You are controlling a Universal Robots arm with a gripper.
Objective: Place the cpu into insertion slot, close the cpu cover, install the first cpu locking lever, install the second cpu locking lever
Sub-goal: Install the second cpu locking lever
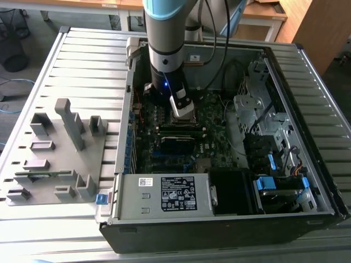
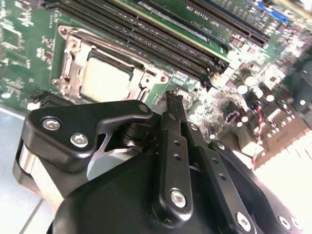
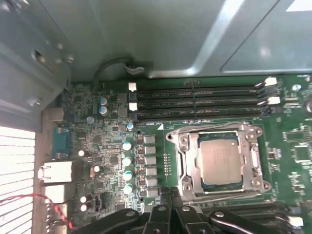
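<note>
The arm reaches down into an open computer case (image 1: 307, 181) that lies on a slatted metal table (image 1: 82, 60); its gripper (image 2: 174, 105) hangs just beside the socket, the fingers (image 2: 171, 127) pressed together with nothing between them; in the first wrist view the gripper's tip (image 3: 165, 194) sits at the socket's edge. The cpu (image 3: 222, 163) lies flat in the insertion slot (image 3: 194, 174) on the green motherboard (image 3: 292, 146), its dull silver top also plain in the second wrist view (image 2: 105, 78); the cpu cover (image 3: 187, 168) lies down around it, its silver frame bordering the chip. Four long black memory slots (image 3: 195, 102) run just beside the socket; a row of small silver capacitors (image 3: 127, 165) stands on its other side; red wires (image 3: 53, 207) trail near the case wall. In the exterior view a grey fixture block (image 1: 55, 159) with upright pegs rests on the table at the exterior view's left; blue clips (image 1: 266, 183) and a power supply (image 1: 164, 194) carrying a white label (image 1: 178, 193) sit at the case's near end; the label's print is too small to read.
</note>
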